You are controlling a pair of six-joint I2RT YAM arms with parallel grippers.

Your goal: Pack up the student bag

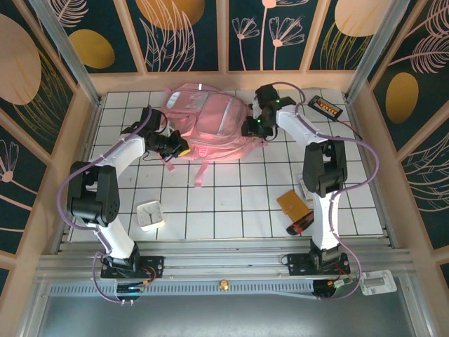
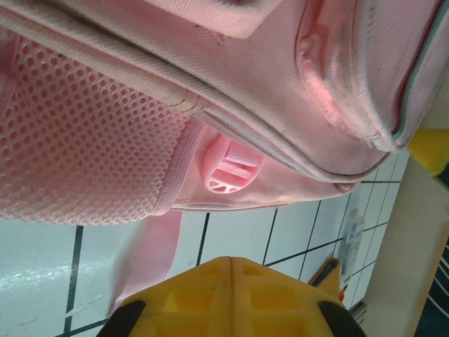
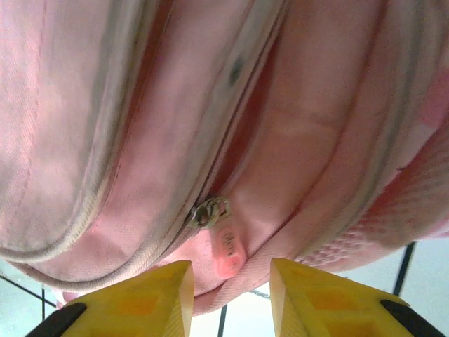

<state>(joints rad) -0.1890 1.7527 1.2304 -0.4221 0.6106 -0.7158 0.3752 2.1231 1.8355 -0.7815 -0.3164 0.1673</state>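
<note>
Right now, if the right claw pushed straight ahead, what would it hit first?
Likely the zipper pull on the student bag, just ahead of the open right gripper; depth is unclear.

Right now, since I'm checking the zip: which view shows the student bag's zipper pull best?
Right wrist: the zipper pull hangs close up, above the open right end effector. Top external gives the whole student bag, pull too small. Left wrist gives its mesh side.
</note>
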